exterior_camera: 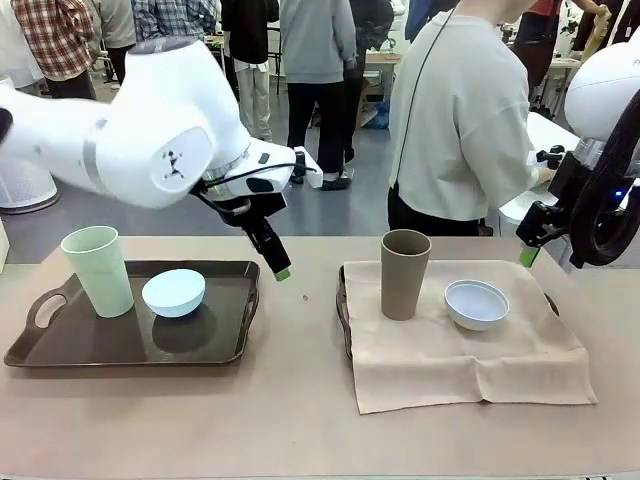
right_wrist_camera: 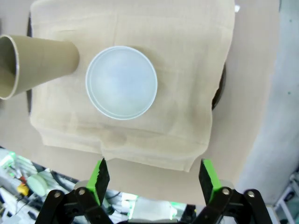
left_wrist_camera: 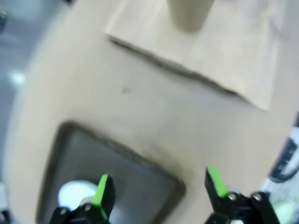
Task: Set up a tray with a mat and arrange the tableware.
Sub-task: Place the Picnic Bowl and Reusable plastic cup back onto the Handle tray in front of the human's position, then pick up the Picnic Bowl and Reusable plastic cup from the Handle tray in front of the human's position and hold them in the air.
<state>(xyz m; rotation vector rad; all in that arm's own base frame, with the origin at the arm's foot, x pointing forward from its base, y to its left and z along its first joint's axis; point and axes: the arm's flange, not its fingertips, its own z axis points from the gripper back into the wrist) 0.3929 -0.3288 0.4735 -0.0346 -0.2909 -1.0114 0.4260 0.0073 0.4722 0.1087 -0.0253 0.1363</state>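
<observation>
Green tumbler (exterior_camera: 98,270) and blue bowl (exterior_camera: 174,292) stand in the bare tray (exterior_camera: 60,350). Brown tumbler (exterior_camera: 405,273) and white bowl (exterior_camera: 477,304) sit on the mat (exterior_camera: 450,365). Left gripper (left_wrist_camera: 158,183) hangs wide over the worktop (exterior_camera: 300,400). Right gripper (right_wrist_camera: 153,176) is wide by the mat's edge.

A beige cloth mat (exterior_camera: 470,365) lies spread and slightly creased over a dark covered tray (exterior_camera: 343,312), whose rim peeks out at the mat's left edge. On the mat, a taupe-brown tumbler (exterior_camera: 405,274) stands upright near the left side. A greyish-white bowl (exterior_camera: 477,304) sits mouth up just to its right. Well left of the mat, a dark bare tray (exterior_camera: 60,350) holds an upright pale green tumbler (exterior_camera: 98,270), with a light blue bowl (exterior_camera: 174,292) just beside it.
</observation>
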